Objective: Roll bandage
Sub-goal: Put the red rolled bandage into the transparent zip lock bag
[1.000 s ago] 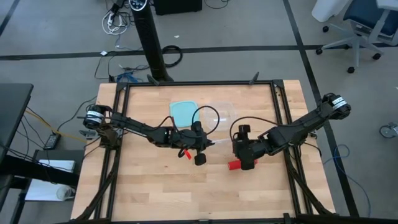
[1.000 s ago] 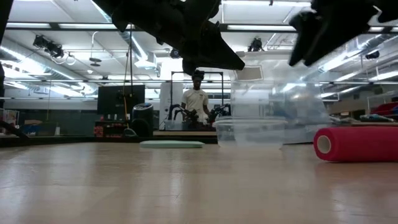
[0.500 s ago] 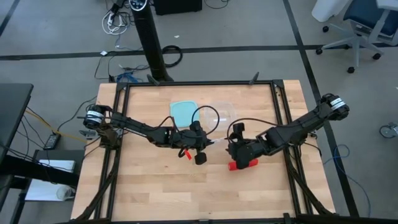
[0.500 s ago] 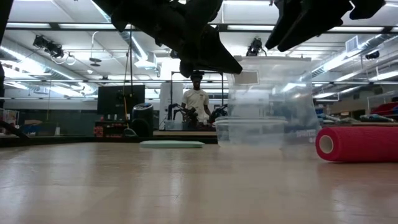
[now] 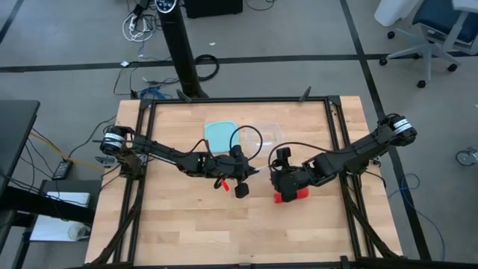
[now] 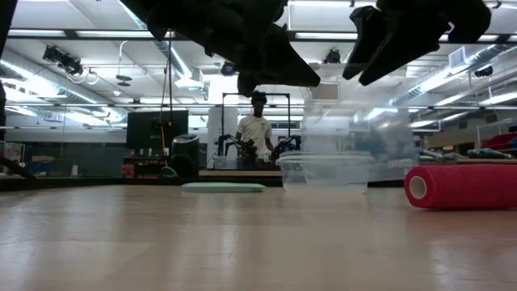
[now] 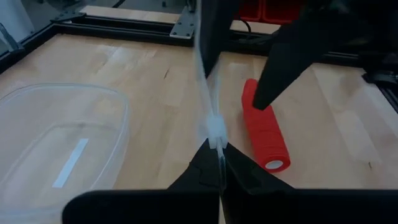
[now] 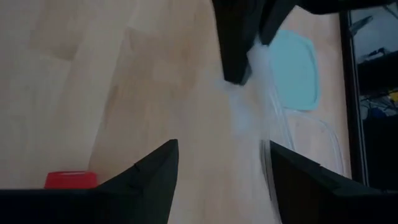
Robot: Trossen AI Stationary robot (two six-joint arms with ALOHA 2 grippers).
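The bandage (image 5: 292,196) is a bright red roll, wound tight into a short ribbed cylinder with a pale hollow core showing at one end, and it lies on its side on the wooden surface (image 5: 187,232) just beneath the right hand (image 5: 280,179). That hand hovers over it with its fingers spread wide and nothing between them. The left hand (image 7: 219,163), just beside the roll (its fingers pressed together), pinches the edge of a clear plastic bag (image 7: 208,102), with a clear container (image 7: 59,143) nearby.
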